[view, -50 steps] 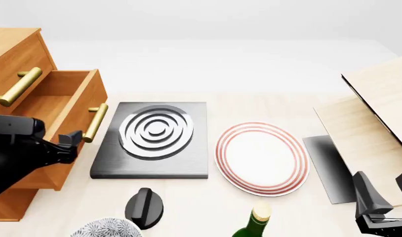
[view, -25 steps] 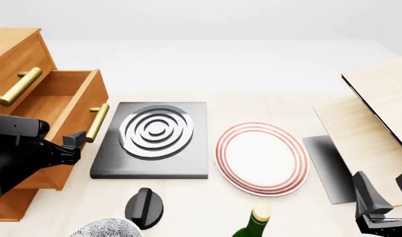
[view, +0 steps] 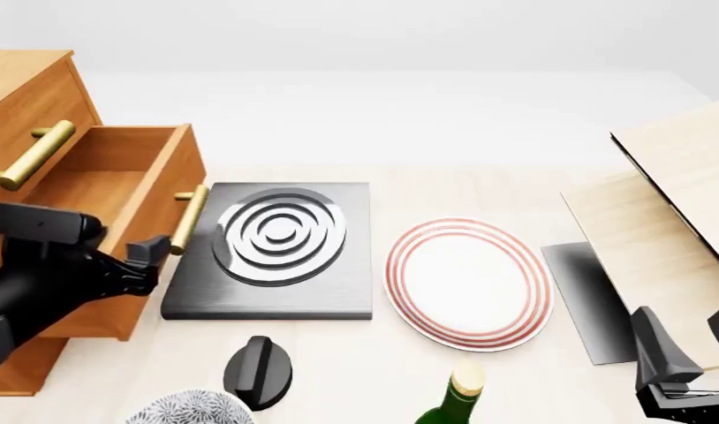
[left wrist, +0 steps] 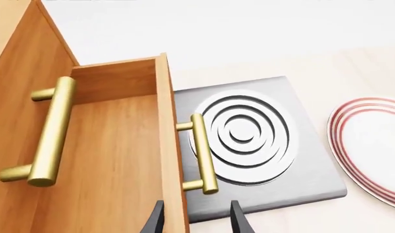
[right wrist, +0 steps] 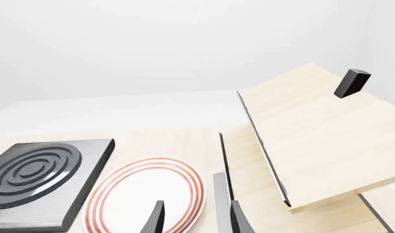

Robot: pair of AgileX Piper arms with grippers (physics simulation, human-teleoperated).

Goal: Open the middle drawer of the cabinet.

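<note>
**A:** Where is the middle drawer now?

**B:** Pulled well out of the cabinet, its pale inside showing. Its brass bar handle lies just ahead of the left pincer, whose tips stand a little apart, one to each side of the drawer's front board. Nothing is clamped between them as far as the wrist view shows.

**A:** How will it handle?

**B:** I'd judge it a stiff, fairly heavy wooden box on straight runners: it should slide only along its own line, so any pull must stay square. The round brass bar is probably slick, so the mid-span between its two posts looks the safest hold.

**A:** And around it?

**B:** The upper drawer's handle sits beyond and to the side of the pincer. The dark ringed slab lies on the desk just beside the drawer front, the striped plate farther on.

**A:** The right pincer?

**B:** Parted, holding nothing, hanging well apart near the pale boards.
</note>
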